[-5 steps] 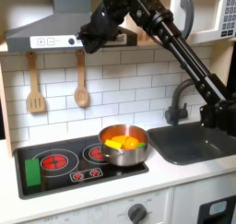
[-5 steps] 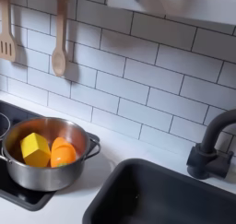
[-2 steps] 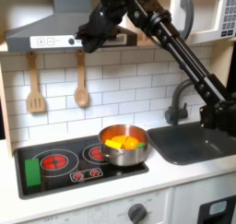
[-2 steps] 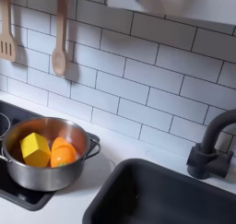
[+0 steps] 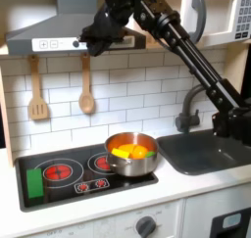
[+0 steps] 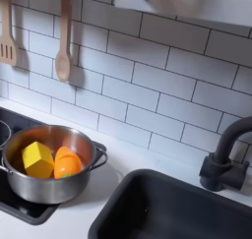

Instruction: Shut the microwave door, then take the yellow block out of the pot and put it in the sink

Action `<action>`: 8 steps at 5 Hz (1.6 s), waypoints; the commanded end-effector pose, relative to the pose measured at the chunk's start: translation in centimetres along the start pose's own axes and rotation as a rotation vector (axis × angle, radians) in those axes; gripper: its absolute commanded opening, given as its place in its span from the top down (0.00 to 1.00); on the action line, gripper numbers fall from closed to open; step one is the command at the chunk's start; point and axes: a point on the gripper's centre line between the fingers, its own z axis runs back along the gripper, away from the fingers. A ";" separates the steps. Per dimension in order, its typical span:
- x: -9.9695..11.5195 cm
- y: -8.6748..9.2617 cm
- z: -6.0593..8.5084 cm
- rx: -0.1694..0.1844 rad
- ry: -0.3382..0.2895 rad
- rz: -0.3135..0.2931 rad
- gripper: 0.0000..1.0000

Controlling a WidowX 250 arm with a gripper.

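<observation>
Yellow block (image 6: 37, 158): in pot (image 6: 39, 189), beside orange piece (image 6: 67, 163), far below hand
Hand (image 5: 95, 41): raised near range hood (image 5: 49, 36); grip state unclear
Sink (image 5: 211, 154): below hand, toward first exterior view's right

pot (image 6: 47, 189): shiny polished metal, mirrored the stove top
yellow block (image 6: 37, 158): smooth matt plastic
orange piece (image 6: 67, 163): glossy plastic
sink (image 6: 187, 215): dark grey, smooth, dull sheen
faucet (image 6: 224, 152): dark, slightly glossy
wall tiles (image 6: 157, 71): white, glossy glaze
spoon (image 6: 63, 46): bare matt wood
stove top (image 5: 69, 168): black, glossy
microwave door (image 5: 218, 14): white smooth plastic
</observation>
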 end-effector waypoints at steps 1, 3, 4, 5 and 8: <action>-0.5 -0.2 0.2 -0.008 0.016 -0.002 1.00; -2.3 -0.4 0.2 -0.023 0.077 -0.011 1.00; -4.4 -0.9 0.4 -0.035 0.144 -0.017 1.00; -7.1 -1.6 0.7 -0.045 0.228 -0.022 1.00; -12.2 -3.4 1.5 -0.077 0.385 -0.032 0.00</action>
